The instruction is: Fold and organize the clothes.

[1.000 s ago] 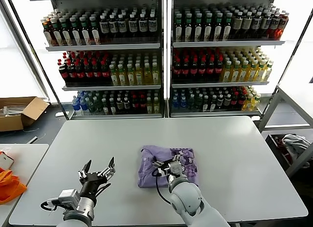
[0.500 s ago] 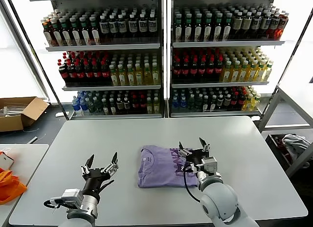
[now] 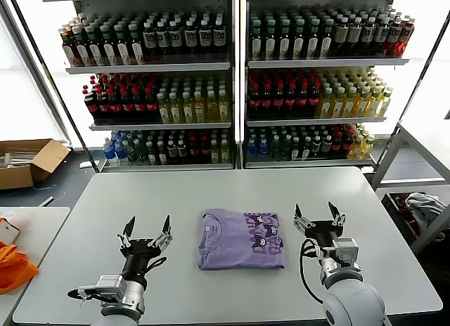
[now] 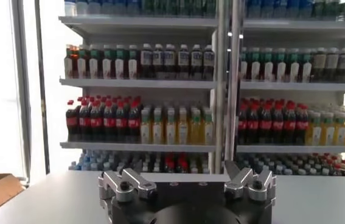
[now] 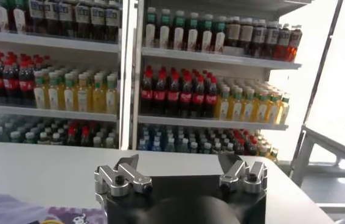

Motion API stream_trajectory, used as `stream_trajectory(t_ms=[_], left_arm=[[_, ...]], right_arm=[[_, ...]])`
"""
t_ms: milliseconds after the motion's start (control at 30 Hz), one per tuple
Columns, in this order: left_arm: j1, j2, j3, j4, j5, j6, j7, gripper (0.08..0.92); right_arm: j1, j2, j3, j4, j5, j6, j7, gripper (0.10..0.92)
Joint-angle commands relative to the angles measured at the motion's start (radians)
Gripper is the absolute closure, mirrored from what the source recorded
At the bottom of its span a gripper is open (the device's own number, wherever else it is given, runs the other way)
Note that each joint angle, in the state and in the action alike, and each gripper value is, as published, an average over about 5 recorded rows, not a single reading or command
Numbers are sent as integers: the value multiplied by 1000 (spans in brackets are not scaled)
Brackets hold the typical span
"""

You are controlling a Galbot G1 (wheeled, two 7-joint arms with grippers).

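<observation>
While the folded T-shirt (image 3: pixel 241 239) lies between them, left gripper (image 3: pixel 145 234) and right gripper (image 3: pixel 318 220) hover spread, empty, roughly equally near

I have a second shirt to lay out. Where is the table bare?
Bare: the table strip between the folded shirt and the far edge, plus both far corners. Narrower gaps lie between the shirt and the left gripper, and the right gripper. Both grippers are open beside the shirt.
</observation>
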Motion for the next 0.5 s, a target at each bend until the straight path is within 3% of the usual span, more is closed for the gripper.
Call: stream_trajectory(t_ms=[33,500], left_arm=[[8,-2,10,4,65,-38,19,177],[8,2,-1,23,71,-53,60,177]], right_arm=[[-52,-12,61,42,-12,4,1,203],[-47,-11,39,41,-17,-3,4,203]])
